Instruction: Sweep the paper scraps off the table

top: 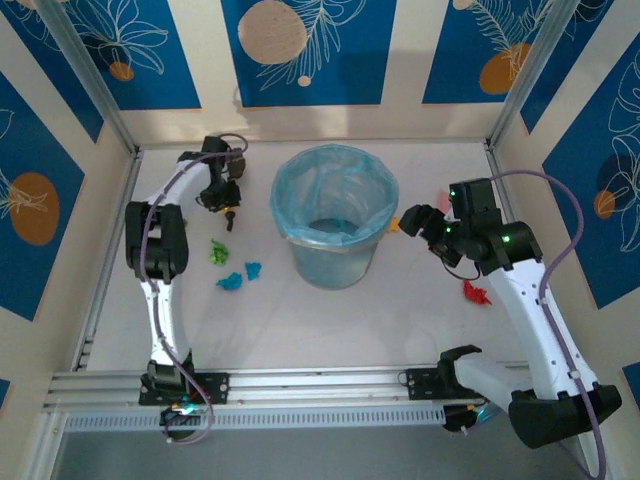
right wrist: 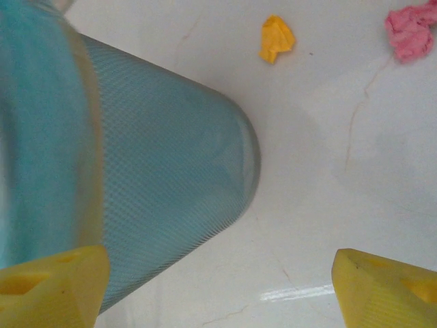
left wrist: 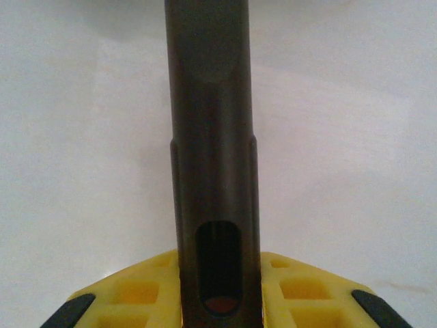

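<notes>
Paper scraps point(top: 230, 282) lie loose on the off-white table point(top: 300, 330) on both sides of the bin point(top: 335, 265). The bin stands near the middle with a blue liner folded over its rim. That central spot probably keeps the sweep from either side short.

A green scrap point(top: 217, 252) and two cyan ones sit left of the bin, close together. A red scrap point(top: 476, 293) lies to the right, just beside the right arm. An orange scrap point(right wrist: 276, 39) rests near the bin's right wall, and a pink scrap point(right wrist: 410, 32) lies a little beyond it. None of these has reached the bin, so the job looks barely begun.

The left gripper point(top: 222, 195) hangs over the far left part of the table, beyond the green and cyan bits. It is pinching a dark handle point(left wrist: 212, 137) that runs straight up between its yellow fingers point(left wrist: 136, 290). The working end of the handle is hidden, so I can only guess that it is a brush. Holding it on the far side of the scraps would suit a stroke that drags them together.

The right gripper point(right wrist: 218, 287) is spread wide and holds nothing. It sits close beside the bin wall, facing down at the table. From there it could steady the bin or reach for the orange bit, but I cannot tell which is meant.
</notes>
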You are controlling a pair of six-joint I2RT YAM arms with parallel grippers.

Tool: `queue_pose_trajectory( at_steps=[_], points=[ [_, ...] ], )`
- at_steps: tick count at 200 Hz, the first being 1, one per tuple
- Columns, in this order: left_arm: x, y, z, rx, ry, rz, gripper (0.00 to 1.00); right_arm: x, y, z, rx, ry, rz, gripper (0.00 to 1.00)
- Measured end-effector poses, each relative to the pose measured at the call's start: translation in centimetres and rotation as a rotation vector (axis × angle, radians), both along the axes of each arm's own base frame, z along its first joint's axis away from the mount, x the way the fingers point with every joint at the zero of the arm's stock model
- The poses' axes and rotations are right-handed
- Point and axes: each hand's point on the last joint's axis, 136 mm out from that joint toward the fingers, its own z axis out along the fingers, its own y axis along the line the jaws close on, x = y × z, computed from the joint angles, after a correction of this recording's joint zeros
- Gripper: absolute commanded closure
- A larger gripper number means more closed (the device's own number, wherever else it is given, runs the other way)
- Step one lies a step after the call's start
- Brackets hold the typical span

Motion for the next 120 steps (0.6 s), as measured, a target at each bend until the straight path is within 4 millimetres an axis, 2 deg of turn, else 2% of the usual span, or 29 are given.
queue_pose_trajectory(
  at_steps=[31, 58, 75, 92, 120],
  points=[
    [-0.8, -0.7, 7.0, -0.076, -0.137, 0.023, 1.0, 0.6, 0.9, 4.2, 0.033, -0.128, 0.018, 0.17],
    [-2.7, -1.4, 13.6, -0.15, -0.27, 0.036, 1.0, 1.2, 2.3, 7.9, 0.065, -0.234, 0.053, 0.17],
    [-4.3, -2.4, 17.4, -0.202, -0.351, 0.025, 1.0, 1.8, 3.9, 10.3, 0.092, -0.304, 0.098, 0.18],
    [-6.1, -3.4, 20.4, -0.243, -0.418, -0.001, 1.0, 2.5, 5.7, 12.3, 0.115, -0.361, 0.146, 0.18],
    [-9.5, -5.9, 25.3, -0.328, -0.524, -0.093, 1.0, 4.2, 9.8, 14.8, 0.144, -0.421, 0.254, 0.18]
  ],
)
